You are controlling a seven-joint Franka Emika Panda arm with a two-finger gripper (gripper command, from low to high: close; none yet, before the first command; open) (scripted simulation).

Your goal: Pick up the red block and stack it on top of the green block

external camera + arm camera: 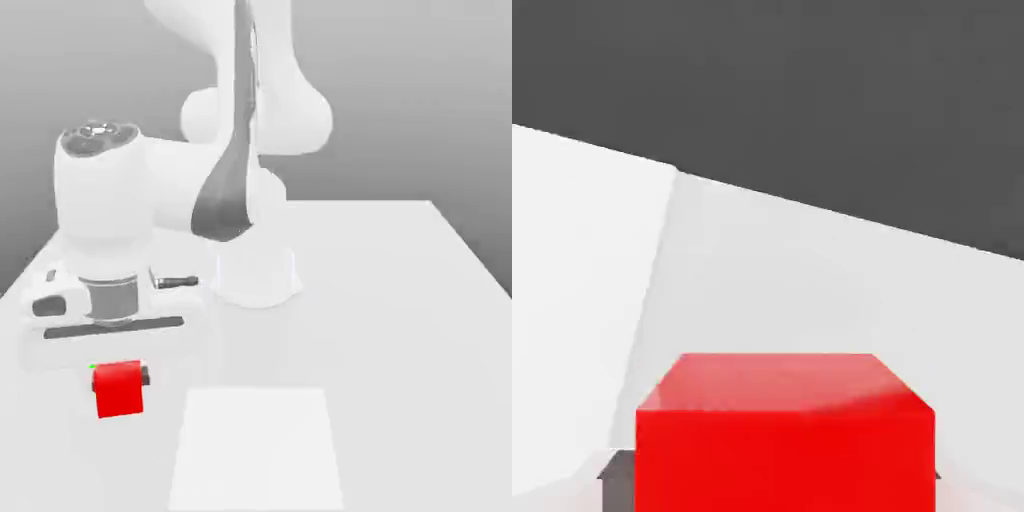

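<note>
On the robot's tabletop (400, 340), the red block (119, 392) lies between seven and eight o'clock from the centre of the exterior view, and around ten o'clock from the pale square (256, 447). The tool (120, 377) is closed on it, jaws only as far apart as the cube's width, one finger against each of two opposite sides.

The grasp looks done. A thin sliver of the green block (93, 366) shows at about half past ten from the red one, the rest hidden. Whether the red block is clear of the tabletop cannot be told; placing it on the green block and letting go seem to remain.

The red block looks close to upright. Being a cube, it has no evident long axis; its front face looks toward six o'clock, its lower edge climbing slightly toward three o'clock.
</note>
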